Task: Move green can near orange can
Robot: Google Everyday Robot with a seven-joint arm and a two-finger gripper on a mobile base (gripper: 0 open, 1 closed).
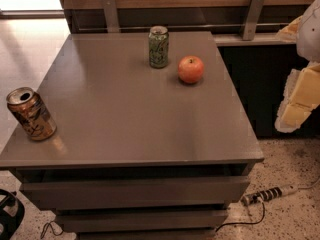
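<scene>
The green can (158,46) stands upright near the far edge of the grey table (135,119), a little left of the apple. The orange can (31,114) stands slightly tilted at the table's near left corner, far from the green can. My gripper (298,101), white with yellow padding, hangs off the table's right side, above the floor and well away from both cans. It holds nothing that I can see.
A red-orange apple (191,69) sits just right of the green can. A wooden wall panel with metal brackets (252,14) runs behind the table. A power strip (267,194) and cable lie on the speckled floor at the lower right.
</scene>
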